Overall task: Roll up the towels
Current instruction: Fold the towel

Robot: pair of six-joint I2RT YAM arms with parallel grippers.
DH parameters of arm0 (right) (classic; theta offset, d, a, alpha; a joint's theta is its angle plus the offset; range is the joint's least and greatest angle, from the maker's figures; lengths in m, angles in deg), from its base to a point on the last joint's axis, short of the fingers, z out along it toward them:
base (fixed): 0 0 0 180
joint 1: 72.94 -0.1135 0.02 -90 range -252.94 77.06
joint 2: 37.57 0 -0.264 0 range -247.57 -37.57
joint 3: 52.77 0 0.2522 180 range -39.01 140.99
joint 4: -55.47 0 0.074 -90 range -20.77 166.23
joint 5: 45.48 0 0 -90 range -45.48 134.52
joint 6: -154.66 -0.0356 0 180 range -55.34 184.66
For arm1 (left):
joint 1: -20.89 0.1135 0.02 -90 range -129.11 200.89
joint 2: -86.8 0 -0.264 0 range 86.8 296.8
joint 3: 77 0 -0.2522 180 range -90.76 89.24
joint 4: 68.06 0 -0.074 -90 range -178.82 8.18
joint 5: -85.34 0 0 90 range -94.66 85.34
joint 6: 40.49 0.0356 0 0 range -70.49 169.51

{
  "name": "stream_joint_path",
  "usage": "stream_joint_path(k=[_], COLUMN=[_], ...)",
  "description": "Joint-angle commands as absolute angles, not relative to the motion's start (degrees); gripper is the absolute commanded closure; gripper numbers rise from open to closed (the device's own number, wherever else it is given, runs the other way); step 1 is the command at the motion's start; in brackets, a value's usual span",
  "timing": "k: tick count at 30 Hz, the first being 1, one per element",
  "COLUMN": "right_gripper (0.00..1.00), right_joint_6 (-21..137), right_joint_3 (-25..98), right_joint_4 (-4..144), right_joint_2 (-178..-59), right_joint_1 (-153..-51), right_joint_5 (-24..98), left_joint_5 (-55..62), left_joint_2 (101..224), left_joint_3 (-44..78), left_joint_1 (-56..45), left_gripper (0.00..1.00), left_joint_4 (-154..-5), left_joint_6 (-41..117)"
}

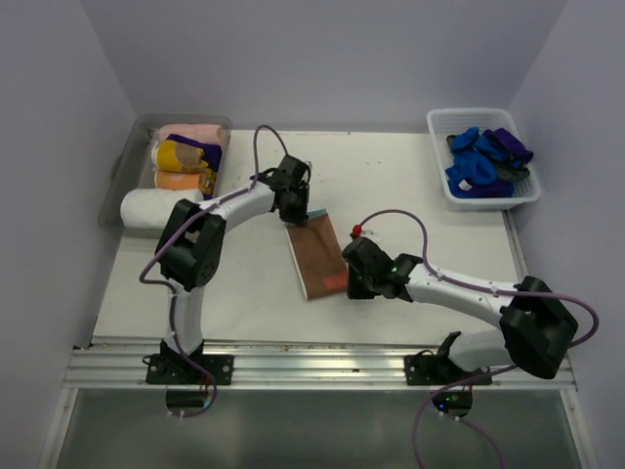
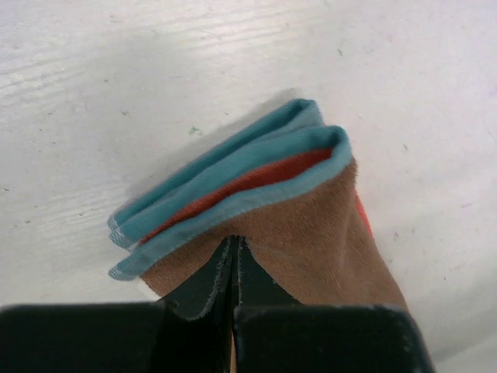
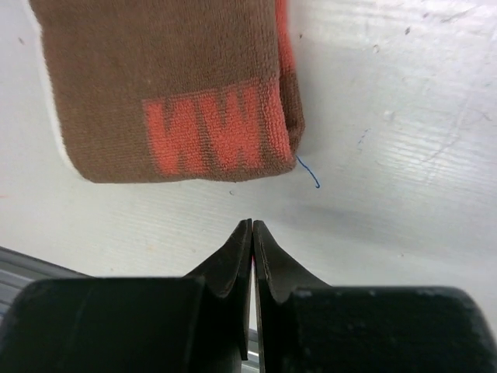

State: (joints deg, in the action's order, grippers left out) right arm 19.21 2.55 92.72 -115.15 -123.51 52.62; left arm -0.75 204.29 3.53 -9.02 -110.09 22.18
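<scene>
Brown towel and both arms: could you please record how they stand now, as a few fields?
towel: brown, folded flat on table, not rolled
left jaws: shut, tips on towel's far end; grip unclear
right jaws: shut, just short of towel's near end, holding nothing
tray: rolled towels
basket: blue towels

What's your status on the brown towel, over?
Left gripper shut, tips on far end of brown towel. Right gripper shut, empty, just short of near end. Towel folded flat, unrolled. Nothing blocking.
</scene>
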Motion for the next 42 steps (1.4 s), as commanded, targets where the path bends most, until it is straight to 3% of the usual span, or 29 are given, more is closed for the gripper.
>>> stream_joint_path(k=[1, 5, 6, 9, 11, 14, 16, 27, 37, 42], right_gripper=[0.93, 0.94, 0.93, 0.94, 0.94, 0.95, 0.96, 0.95, 0.96, 0.97], right_joint_6=[19.04, 23.87, 24.58, 26.08, 26.61, 27.31, 27.57, 29.24, 29.24, 29.68], right_joint_3=[8.52, 13.46, 14.16, 16.97, 17.60, 16.28, 16.45, 20.84, 26.21, 25.25], right_joint_4=[95.33, 96.30, 95.69, 95.68, 94.64, 90.25, 89.54, 90.50, 86.98, 86.90], right_joint_2=[-113.67, -119.28, -120.35, -125.01, -126.51, -130.62, -132.92, -129.59, -142.59, -142.87], right_joint_1=[-123.22, -123.22, -123.04, -121.99, -121.11, -118.92, -118.56, -117.59, -112.23, -111.62], right_joint_5=[57.79, 58.49, 58.32, 58.58, 58.93, 57.36, 56.39, 57.43, 54.36, 53.05], left_joint_5=[0.62, 1.41, 1.41, 2.28, 4.47, 9.65, 12.03, 12.83, 11.34, 9.23], left_joint_2=[197.74, 190.79, 189.55, 185.42, 182.26, 178.12, 176.45, 177.06, 183.74, 181.90], left_joint_3=[1.17, 5.46, 6.26, 9.60, 13.73, 21.63, 26.63, 37.82, 42.75, 40.56], left_joint_1=[-11.01, -11.45, -11.46, -11.45, -11.63, -12.59, -14.26, -17.17, -17.17, -17.17], left_gripper=[1.00, 0.85, 0.77, 0.75, 0.78, 0.95, 1.00, 1.00, 1.00, 1.00], left_joint_4=[-113.19, -112.93, -112.84, -113.02, -111.45, -105.67, -102.49, -92.81, -87.71, -90.60], left_joint_6=[24.90, 24.20, 24.11, 23.06, 21.31, 17.02, 14.81, 8.21, 8.11, 9.26])
